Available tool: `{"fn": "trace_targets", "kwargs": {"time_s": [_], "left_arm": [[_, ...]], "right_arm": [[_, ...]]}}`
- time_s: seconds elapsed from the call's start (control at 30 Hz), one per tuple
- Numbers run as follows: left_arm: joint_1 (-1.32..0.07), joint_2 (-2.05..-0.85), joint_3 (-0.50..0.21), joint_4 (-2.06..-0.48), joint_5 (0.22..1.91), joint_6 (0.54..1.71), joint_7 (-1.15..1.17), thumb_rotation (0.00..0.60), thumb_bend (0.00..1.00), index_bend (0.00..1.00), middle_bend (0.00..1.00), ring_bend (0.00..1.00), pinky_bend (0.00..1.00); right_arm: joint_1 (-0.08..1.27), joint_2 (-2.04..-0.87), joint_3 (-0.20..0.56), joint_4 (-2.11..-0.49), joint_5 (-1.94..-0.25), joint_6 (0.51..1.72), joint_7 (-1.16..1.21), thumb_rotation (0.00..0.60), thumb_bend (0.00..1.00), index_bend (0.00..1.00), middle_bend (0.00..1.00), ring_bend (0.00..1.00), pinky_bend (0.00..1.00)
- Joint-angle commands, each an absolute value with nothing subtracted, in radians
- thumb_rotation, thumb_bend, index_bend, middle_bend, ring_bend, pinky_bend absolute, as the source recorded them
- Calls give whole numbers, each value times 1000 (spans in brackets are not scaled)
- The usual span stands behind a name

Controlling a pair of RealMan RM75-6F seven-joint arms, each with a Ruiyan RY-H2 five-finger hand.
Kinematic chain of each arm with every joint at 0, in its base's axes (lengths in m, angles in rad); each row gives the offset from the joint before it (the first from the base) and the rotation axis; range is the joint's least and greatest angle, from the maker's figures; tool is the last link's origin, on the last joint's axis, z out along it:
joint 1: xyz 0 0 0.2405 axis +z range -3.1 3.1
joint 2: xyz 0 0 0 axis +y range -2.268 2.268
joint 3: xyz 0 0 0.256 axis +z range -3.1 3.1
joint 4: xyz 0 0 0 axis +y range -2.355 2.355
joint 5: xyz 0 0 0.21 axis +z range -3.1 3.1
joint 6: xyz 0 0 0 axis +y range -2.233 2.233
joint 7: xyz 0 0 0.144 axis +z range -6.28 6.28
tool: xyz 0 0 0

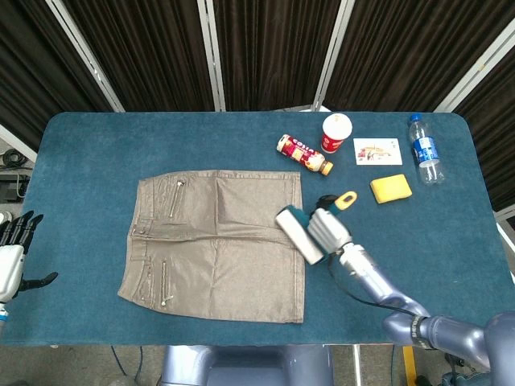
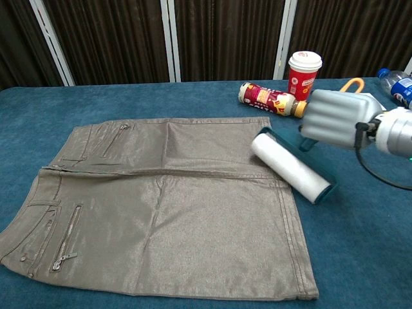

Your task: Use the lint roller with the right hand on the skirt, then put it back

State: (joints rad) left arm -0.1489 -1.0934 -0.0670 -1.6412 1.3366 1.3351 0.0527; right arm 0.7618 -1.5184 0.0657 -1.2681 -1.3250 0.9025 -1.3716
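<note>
A taupe skirt [image 1: 216,233] [image 2: 161,199] with zip pockets lies flat on the blue table [image 1: 96,145]. My right hand [image 1: 328,229] [image 2: 336,120] grips the handle of the lint roller [image 1: 298,234] [image 2: 291,166], a white roll in a teal frame with a yellow loop at its end. The roller hangs over the skirt's right edge, partly above bare table. Whether the roll touches the fabric I cannot tell. At the far left table edge my left hand [image 1: 11,256] stays with fingers apart and nothing in it.
Behind the roller lie a drink bottle [image 1: 304,155] [image 2: 270,99], a red cup [image 1: 336,133] [image 2: 304,72], a card [image 1: 377,150], a water bottle [image 1: 425,149] and a yellow sponge [image 1: 390,188] [image 2: 384,124].
</note>
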Motion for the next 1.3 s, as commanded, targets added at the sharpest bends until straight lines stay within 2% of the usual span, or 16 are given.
{"fn": "trace_targets", "kwargs": {"time_s": [0.03, 0.13, 0.2, 0.23, 0.27, 0.33, 0.37, 0.47, 0.7, 0.8, 0.9, 1.03, 1.13, 1.17, 1.3], "left_arm": [[-150, -1094, -66, -1643, 1336, 1333, 55, 600, 0, 0, 0, 0, 0], [-150, -1094, -65, -1646, 1339, 1335, 57, 600, 0, 0, 0, 0, 0], [-149, -1094, -64, -1649, 1343, 1338, 59, 600, 0, 0, 0, 0, 0], [-149, -1094, -63, -1650, 1345, 1339, 60, 600, 0, 0, 0, 0, 0], [-149, -1094, -62, -1652, 1347, 1339, 61, 600, 0, 0, 0, 0, 0], [-148, -1093, -60, -1655, 1350, 1341, 61, 600, 0, 0, 0, 0, 0], [-148, -1093, -60, -1656, 1352, 1343, 62, 600, 0, 0, 0, 0, 0], [-148, -1092, -59, -1659, 1353, 1343, 59, 600, 0, 0, 0, 0, 0], [-144, -1079, -55, -1669, 1364, 1347, 41, 600, 0, 0, 0, 0, 0], [-140, -1070, -50, -1675, 1378, 1354, 26, 600, 0, 0, 0, 0, 0], [-134, -1061, -45, -1679, 1397, 1366, 10, 600, 0, 0, 0, 0, 0], [-124, -1064, -44, -1663, 1444, 1412, -20, 600, 0, 0, 0, 0, 0], [-111, -1083, -46, -1627, 1486, 1465, -43, 600, 0, 0, 0, 0, 0], [-104, -1084, -45, -1621, 1500, 1489, -49, 600, 0, 0, 0, 0, 0], [-91, -1078, -39, -1618, 1509, 1506, -66, 600, 0, 0, 0, 0, 0]], "right_arm": [[722, -1481, 57, -1254, -1277, 915, -1314, 600, 840, 464, 535, 449, 459], [699, -1459, 51, -1247, -1239, 917, -1280, 600, 835, 460, 535, 448, 459], [688, -1452, 44, -1234, -1223, 918, -1269, 600, 730, 395, 515, 423, 460], [682, -1450, 40, -1224, -1212, 916, -1262, 600, 562, 299, 468, 382, 460], [676, -1449, 40, -1217, -1196, 912, -1252, 600, 332, 177, 392, 324, 460], [665, -1448, 44, -1213, -1158, 908, -1236, 600, 54, 33, 263, 234, 448], [660, -1446, 46, -1214, -1142, 914, -1234, 600, 4, 5, 222, 204, 441], [651, -1434, 51, -1231, -1130, 939, -1213, 600, 0, 0, 184, 160, 431], [621, -1355, 61, -1331, -1126, 1008, -1141, 600, 0, 0, 182, 154, 420], [588, -1291, 67, -1397, -1141, 1048, -1041, 600, 0, 0, 179, 153, 381], [539, -1222, 71, -1470, -1179, 1100, -881, 600, 0, 0, 150, 124, 323], [443, -1137, 69, -1580, -1235, 1183, -586, 600, 0, 0, 49, 7, 151], [378, -1106, 52, -1600, -1322, 1264, -388, 600, 0, 0, 3, 0, 18], [335, -1103, 47, -1625, -1340, 1322, -308, 600, 0, 0, 0, 0, 1], [272, -1101, 18, -1633, -1413, 1407, -222, 600, 0, 0, 0, 0, 0]]}}
